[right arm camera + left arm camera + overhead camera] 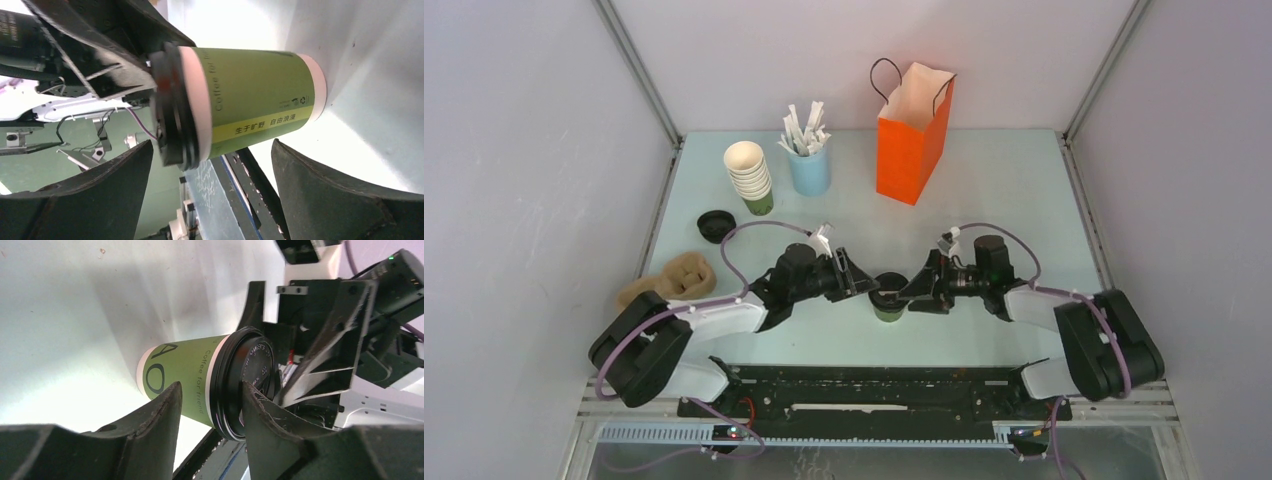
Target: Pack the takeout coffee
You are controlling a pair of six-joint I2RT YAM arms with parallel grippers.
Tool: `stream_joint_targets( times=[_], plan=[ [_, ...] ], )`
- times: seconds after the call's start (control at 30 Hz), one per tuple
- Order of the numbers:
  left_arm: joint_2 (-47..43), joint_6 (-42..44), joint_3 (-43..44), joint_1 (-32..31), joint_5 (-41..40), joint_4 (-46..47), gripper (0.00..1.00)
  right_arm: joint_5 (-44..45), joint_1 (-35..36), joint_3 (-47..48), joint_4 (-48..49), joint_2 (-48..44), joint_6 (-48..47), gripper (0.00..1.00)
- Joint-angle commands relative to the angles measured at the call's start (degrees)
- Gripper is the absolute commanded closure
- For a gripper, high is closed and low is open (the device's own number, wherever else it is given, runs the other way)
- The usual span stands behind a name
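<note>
Cup (250, 95) stands just beyond right fingers (340, 195), touching neither.

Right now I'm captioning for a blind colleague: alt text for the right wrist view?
A green paper cup with a black lid appears sideways beyond the right claw's wide-open fingers; the left claw sits at the lid.

The cup (255, 95) is matt green paper with a pale bare rim; its lid (250, 375) is black plastic with a slight sheen. The left gripper (207, 392) has matt black plastic fingers (150, 430), frayed rough at the edges. On the far side, the orange bag (912, 140) is smooth paper
</note>
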Motion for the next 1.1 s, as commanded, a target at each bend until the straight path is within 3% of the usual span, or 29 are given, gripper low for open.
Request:
stream_joint_targets(
  times=[0.0,0.13,0.33,0.53,0.63,0.8,1.07],
  plan=[
    [-1.0,7.0,1.7,-0.3,-3.9,-13.4,0.48,0.2,-4.8,1.7,-5.9,-6.7,-1.3,0.02],
    [-1.7,9.7,4.5,-0.3,-4.6,-17.3,0.47,-2.1,-7.0,6.9,-9.2,-2.1,-3.6,0.05],
    [-0.9,10.6,6.6,-0.3,-4.1,-18.1,0.46,-4.4,-5.9,8.8,-1.1,5.3,0.2,0.17],
    [-0.3,10.3,7.4,-1.1,-3.9,-18.0,0.46,-2.9,-5.5,9.2,-1.3,8.9,-1.4,0.19],
    [-0.3,10.1,7.3,-1.6,-4.4,-18.0,0.46,-1.0,-5.3,7.6,-1.1,11.8,-2.4,0.21],
    [-0.3,9.6,5.6,-2.3,-5.3,-17.3,0.46,1.2,-6.1,-0.4,7.5,15.4,-0.5,0.25],
    [-2.2,10.9,7.8,-2.4,-5.0,-19.3,0.44,-1.1,-5.8,2.0,7.5,9.4,3.4,0.21]
  ],
)
